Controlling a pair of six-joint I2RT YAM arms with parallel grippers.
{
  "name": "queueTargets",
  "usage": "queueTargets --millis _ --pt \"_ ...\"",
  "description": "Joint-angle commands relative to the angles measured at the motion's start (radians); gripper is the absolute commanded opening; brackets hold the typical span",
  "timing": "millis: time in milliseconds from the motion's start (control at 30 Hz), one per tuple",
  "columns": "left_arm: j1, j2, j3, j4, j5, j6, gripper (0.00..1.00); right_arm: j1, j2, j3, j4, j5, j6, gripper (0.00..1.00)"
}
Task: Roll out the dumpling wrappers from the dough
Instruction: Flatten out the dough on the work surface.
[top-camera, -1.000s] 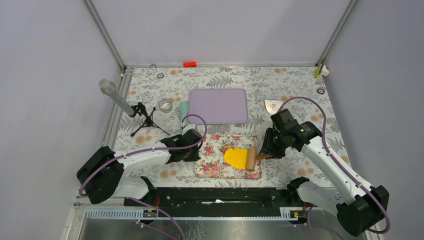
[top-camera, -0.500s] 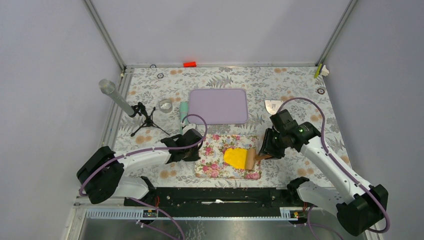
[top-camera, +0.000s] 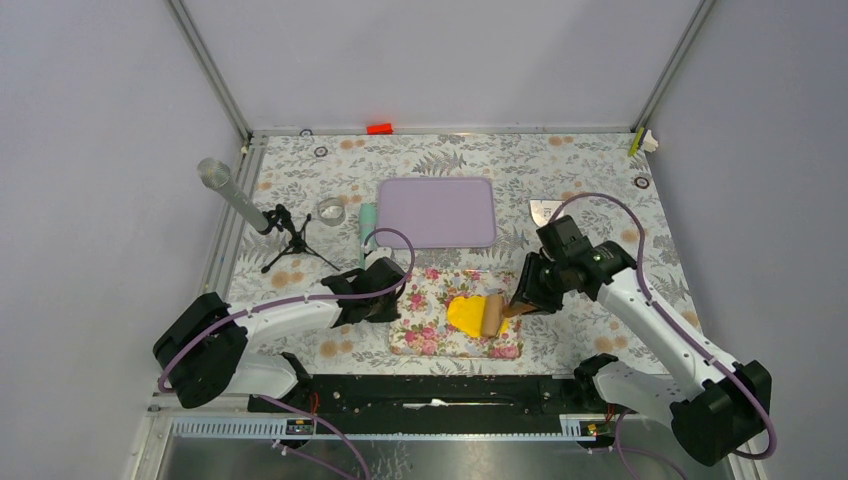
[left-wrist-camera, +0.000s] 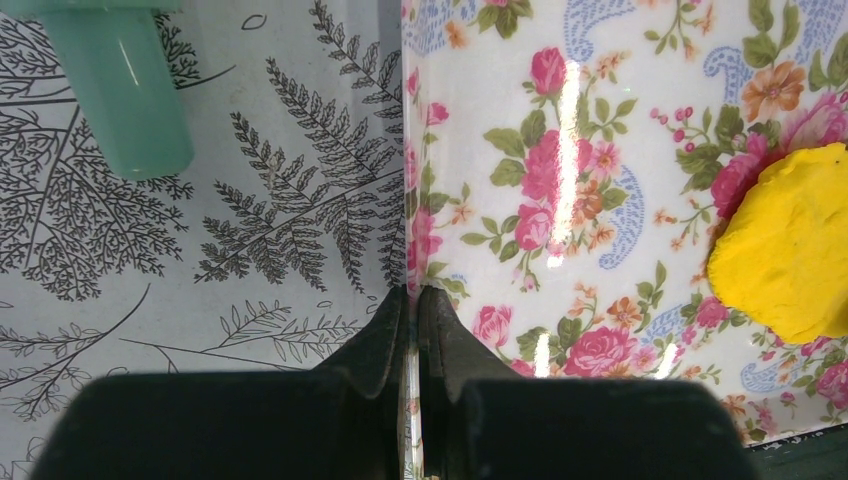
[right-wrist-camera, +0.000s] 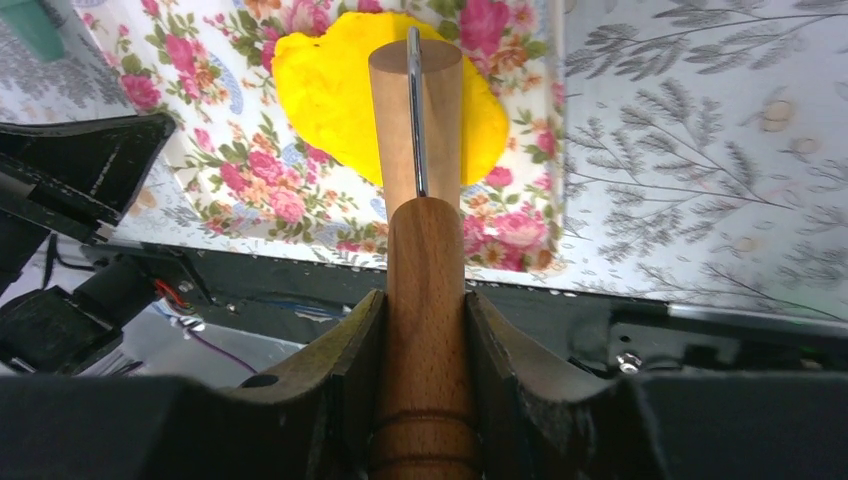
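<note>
The dough (top-camera: 464, 315) is a bright yellow flattened lump on a floral mat (top-camera: 428, 330). A wooden rolling pin (top-camera: 492, 316) lies across the dough's right part. My right gripper (top-camera: 520, 303) is shut on the pin's handle; in the right wrist view the handle (right-wrist-camera: 425, 290) fills the jaws, and the roller (right-wrist-camera: 415, 100) rests on the dough (right-wrist-camera: 325, 95). My left gripper (top-camera: 392, 298) is shut on the mat's left edge, which shows as a thin strip (left-wrist-camera: 412, 300) between the fingers, with the dough (left-wrist-camera: 790, 245) off to the right. No dumpling wrappers are in view.
A purple tray (top-camera: 437, 212) lies behind the mat. A teal cylinder (top-camera: 367, 220), a small clear cup (top-camera: 331, 209) and a microphone on a tripod (top-camera: 236, 197) stand at the left. A metal scraper (top-camera: 545, 211) lies at the right, and a red block (top-camera: 379, 128) sits by the back wall.
My right gripper has pushed the rolling pin leftward, from the dough's right edge onto the dough. The left gripper has stayed on the mat's edge.
</note>
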Motion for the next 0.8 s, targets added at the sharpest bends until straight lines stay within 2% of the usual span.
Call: queueTargets --millis 0,167,467,633,767 --pt "0.003 -0.023 0.002 -0.021 -0.061 0.041 0.0 0.0 0.007 0.175 -0.16 0.084 -0.071 0.0" --pt "0.003 -0.023 0.001 -0.021 -0.062 0.041 0.0 0.0 0.023 0.226 -0.197 0.075 -0.103 0.0" --pt "0.003 -0.027 -0.002 -0.026 -0.066 0.041 0.0 0.0 0.031 0.084 -0.117 0.062 -0.086 0.0" --pt "0.003 -0.034 -0.004 -0.032 -0.071 0.041 0.0 0.0 0.05 -0.008 -0.108 0.132 -0.066 0.0" --pt "0.003 -0.043 -0.009 -0.032 -0.075 0.043 0.0 -0.001 0.069 -0.078 -0.069 0.131 -0.057 0.0"
